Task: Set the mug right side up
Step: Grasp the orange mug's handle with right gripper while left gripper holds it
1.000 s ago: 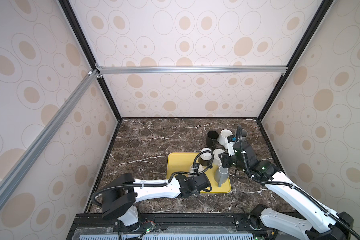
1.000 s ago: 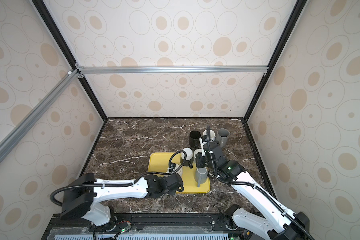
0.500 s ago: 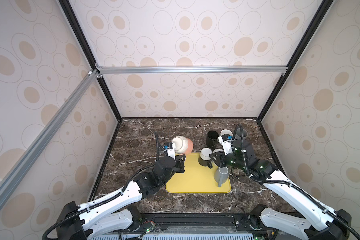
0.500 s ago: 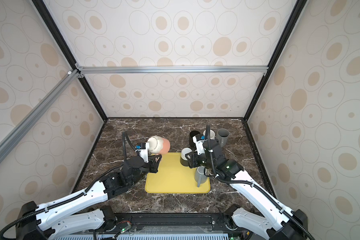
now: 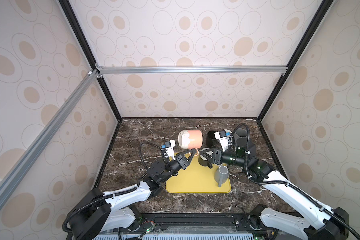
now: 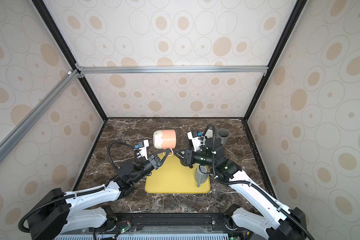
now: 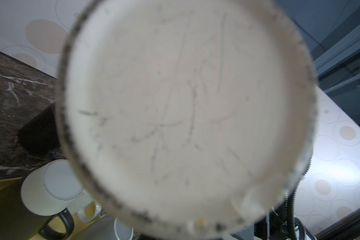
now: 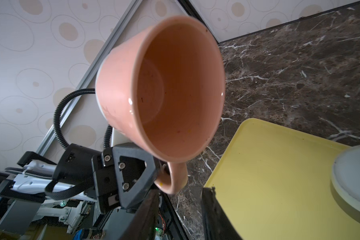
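Mug (image 5: pixel 190 139) is in the air, clear of the tabletop (image 5: pixel 143 133), lying on its side. Its white base points at my left wrist camera and fills most of that view (image 7: pixel 185 114), blurred. Its open mouth points at my right wrist camera (image 8: pixel 175 89), peach inside. In both top views it sits just past the far edge of the yellow tray (image 5: pixel 187 180).

Handle (image 8: pixel 173 178) hangs from the underside of the mug body, pointing down.

Left hand (image 5: pixel 192 152): jaws narrow and clamped on that handle. It reaches up from the tray's left side, with the mug body directly above the fingertips. This grip alone carries the mug.

Right hand (image 5: pixel 203 153): comes in from the opposite side, level with the handle, tips just beside it. From the right wrist view (image 8: pixel 182 190) the jaws stand apart with a clear gap and nothing is gripped between them. The handle sits just beyond the tips; I can't tell whether they touch it.

On the tray, a grey cup (image 5: pixel 221 175) stands upright towards the near right corner. A dark mug (image 7: pixel 50 187) sits upside down, white base up, under my right hand.
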{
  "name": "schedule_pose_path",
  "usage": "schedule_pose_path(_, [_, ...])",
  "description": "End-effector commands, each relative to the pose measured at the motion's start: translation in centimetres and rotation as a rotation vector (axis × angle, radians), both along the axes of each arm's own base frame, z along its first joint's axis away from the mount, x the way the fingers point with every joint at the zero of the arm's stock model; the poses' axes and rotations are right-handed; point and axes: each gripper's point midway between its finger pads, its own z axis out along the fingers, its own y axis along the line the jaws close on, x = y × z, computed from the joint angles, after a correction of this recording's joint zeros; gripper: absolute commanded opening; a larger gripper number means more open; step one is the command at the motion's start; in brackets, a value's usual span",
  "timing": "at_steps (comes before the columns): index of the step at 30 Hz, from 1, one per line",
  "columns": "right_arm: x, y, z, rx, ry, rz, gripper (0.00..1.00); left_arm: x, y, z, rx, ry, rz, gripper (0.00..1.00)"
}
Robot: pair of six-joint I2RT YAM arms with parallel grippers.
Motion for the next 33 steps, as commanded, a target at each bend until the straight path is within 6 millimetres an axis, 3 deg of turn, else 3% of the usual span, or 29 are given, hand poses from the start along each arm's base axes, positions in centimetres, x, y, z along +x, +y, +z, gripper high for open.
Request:
schedule_pose_path(1, [-0.4, 0.5, 1.6, 0.057, -0.017, 0.04, 0.35, -2.8, 2.8, 8.0, -0.327, -0.194, -0.074, 0.0])
schedule_pose_path(10, [-0.2, 1.0, 2.6, 0.135, -0.006, 0.071, 0.33, -3.1, 2.1, 8.0, -0.437, -0.197, -0.177, 0.0])
schedule_pose_path(20, [0.4, 0.2, 2.2, 0.077, -0.011, 0.01, 0.34, -3.4, 2.8, 8.2, -0.446, -0.221, -0.152, 0.0])
schedule_pose_path(33, [0.3, 1.2, 2.1, 0.14, 0.032, 0.067, 0.34, -4.1, 3.0, 9.3, -0.463, -0.262, -0.169, 0.0])
